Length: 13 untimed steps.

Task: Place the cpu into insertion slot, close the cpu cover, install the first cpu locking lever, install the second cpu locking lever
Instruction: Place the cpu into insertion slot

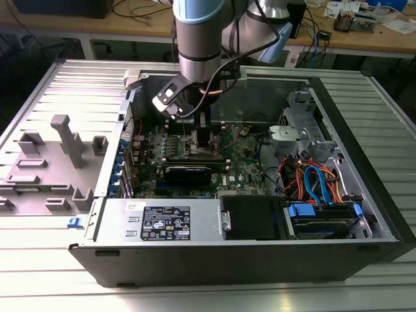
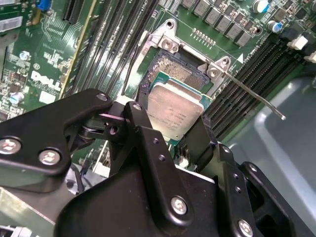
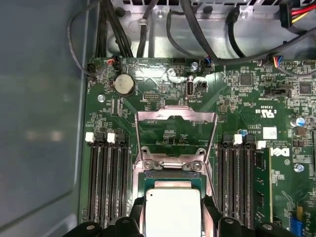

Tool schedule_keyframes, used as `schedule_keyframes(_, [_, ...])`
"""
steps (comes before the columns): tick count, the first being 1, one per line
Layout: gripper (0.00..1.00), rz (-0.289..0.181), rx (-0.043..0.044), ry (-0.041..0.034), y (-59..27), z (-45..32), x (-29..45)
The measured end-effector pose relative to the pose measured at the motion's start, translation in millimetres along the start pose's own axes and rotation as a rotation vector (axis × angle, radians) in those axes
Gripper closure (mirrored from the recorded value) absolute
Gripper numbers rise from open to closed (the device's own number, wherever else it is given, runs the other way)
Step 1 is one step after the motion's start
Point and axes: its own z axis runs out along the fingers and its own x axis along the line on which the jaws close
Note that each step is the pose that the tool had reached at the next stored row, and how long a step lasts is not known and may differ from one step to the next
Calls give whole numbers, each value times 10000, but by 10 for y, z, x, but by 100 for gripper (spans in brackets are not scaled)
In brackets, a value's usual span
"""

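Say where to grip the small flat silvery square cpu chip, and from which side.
Take the cpu chip by two opposite thin edges, from above. It is flat over the silver-rimmed insertion slot, and the black gripper clamps it so.

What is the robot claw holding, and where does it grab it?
The gripper pinches the cpu by two opposite edges, over the insertion slot.

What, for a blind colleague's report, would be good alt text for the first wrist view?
A silvery square chip is gripped between black jaws at the open socket on a green circuit board. The metal cover is swung open beyond it, with long black memory slots on both sides.
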Motion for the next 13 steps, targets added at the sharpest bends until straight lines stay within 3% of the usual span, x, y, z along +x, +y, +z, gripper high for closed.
schedule_keyframes(3, [45,21,0,-2,-49,29,0])
schedule_keyframes(13, [45,20,0,-8,-59,138,-1])
